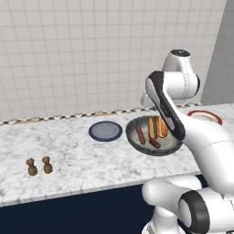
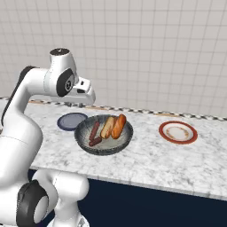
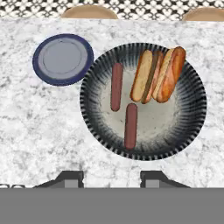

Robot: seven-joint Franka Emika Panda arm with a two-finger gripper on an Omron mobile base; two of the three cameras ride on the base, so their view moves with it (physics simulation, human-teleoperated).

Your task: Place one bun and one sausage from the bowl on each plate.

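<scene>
Brown shakers (image 1: 39, 166), far from bowl (image 1: 137, 141)

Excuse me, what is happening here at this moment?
A white robot arm holds its gripper above the bowl on the marble counter, carrying nothing. Two buns and two sausages lie in the bowl. The blue plate and the red-rimmed plate have no food yet.

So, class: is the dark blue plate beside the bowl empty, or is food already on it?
Empty. The dark blue plate shows a bare greyish centre; both sausages and both buns lie in the bowl.
</scene>
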